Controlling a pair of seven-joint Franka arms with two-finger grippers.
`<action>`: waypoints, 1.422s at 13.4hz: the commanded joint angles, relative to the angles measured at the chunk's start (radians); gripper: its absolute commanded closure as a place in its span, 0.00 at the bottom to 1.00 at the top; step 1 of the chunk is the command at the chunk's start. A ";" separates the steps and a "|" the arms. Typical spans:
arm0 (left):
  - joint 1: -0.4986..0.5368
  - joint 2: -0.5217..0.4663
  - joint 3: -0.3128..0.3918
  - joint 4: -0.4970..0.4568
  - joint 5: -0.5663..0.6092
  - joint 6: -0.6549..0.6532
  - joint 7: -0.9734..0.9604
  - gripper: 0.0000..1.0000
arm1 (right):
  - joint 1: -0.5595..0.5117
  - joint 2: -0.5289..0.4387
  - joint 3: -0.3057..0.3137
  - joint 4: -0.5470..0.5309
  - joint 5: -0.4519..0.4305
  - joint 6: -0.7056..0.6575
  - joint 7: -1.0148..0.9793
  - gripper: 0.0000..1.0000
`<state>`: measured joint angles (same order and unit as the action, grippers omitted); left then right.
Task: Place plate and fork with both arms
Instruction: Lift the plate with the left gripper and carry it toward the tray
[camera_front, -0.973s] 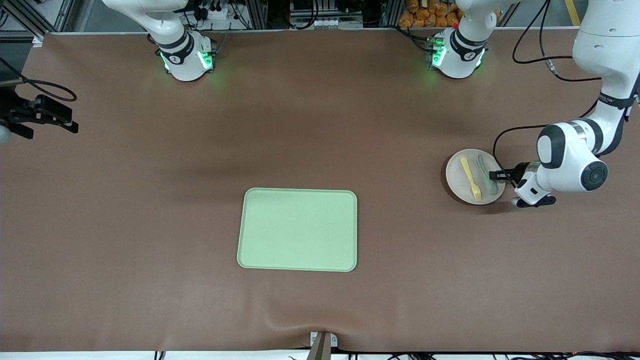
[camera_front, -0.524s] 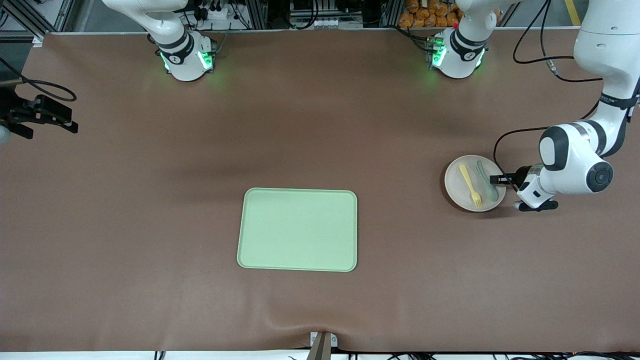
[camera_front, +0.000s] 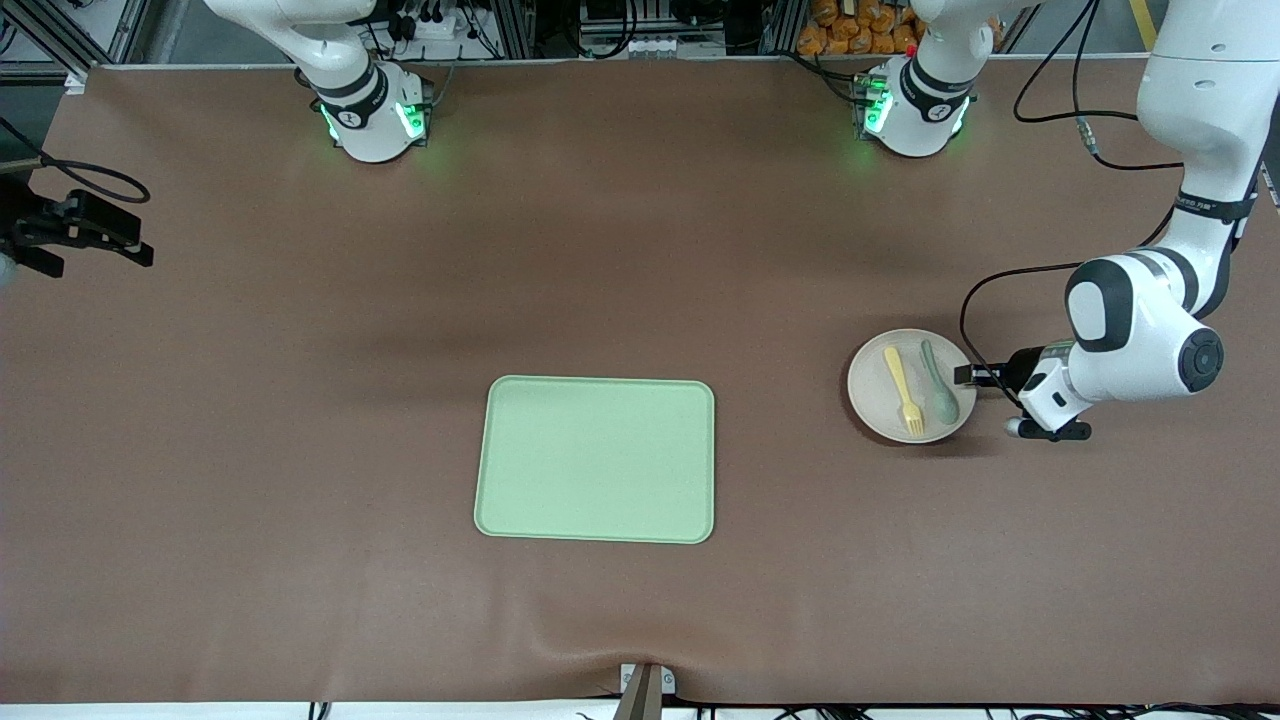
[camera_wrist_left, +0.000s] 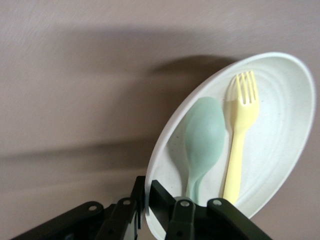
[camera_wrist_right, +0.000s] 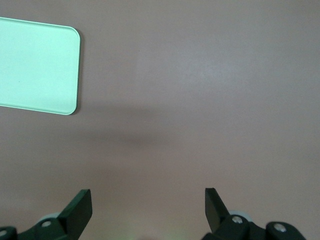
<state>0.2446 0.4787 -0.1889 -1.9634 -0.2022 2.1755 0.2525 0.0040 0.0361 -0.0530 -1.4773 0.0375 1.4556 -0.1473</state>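
The small off-white plate (camera_front: 872, 388) is held by its rim, a little above the table, at the left arm's end. On it lie the pale yellow fork (camera_front: 902, 390) and a grey-green spoon (camera_front: 938, 383), side by side. My left gripper (camera_front: 966, 376) is shut on the plate's rim. The left wrist view shows the fingers (camera_wrist_left: 162, 200) pinching the rim, with the plate (camera_wrist_left: 285, 135), fork (camera_wrist_left: 240, 130) and spoon (camera_wrist_left: 202, 140) past them. My right gripper (camera_front: 95, 260) is open and empty, up over the right arm's end of the table; it also shows in the right wrist view (camera_wrist_right: 148, 205).
A rectangular light-green tray (camera_front: 596, 459) lies flat in the middle of the table, nearer the front camera; one end shows in the right wrist view (camera_wrist_right: 35, 65). Brown table mat (camera_front: 780, 300) lies between tray and plate.
My left gripper has carried the plate, with fork and spoon on it, toward the tray and nearer the front camera. The right arm has not moved.
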 joint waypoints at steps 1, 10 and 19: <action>0.001 0.035 -0.017 0.066 -0.023 -0.052 0.048 1.00 | -0.025 -0.010 0.013 0.000 0.019 -0.011 0.005 0.00; 0.010 0.044 -0.033 0.165 -0.130 -0.241 0.174 1.00 | -0.025 -0.010 0.013 -0.001 0.019 -0.012 0.005 0.00; -0.091 0.204 -0.127 0.420 -0.210 -0.322 0.096 1.00 | -0.035 -0.010 0.013 -0.001 0.019 -0.011 0.005 0.00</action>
<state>0.2092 0.6061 -0.3130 -1.6725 -0.3950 1.9094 0.4045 -0.0060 0.0361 -0.0530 -1.4773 0.0378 1.4541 -0.1473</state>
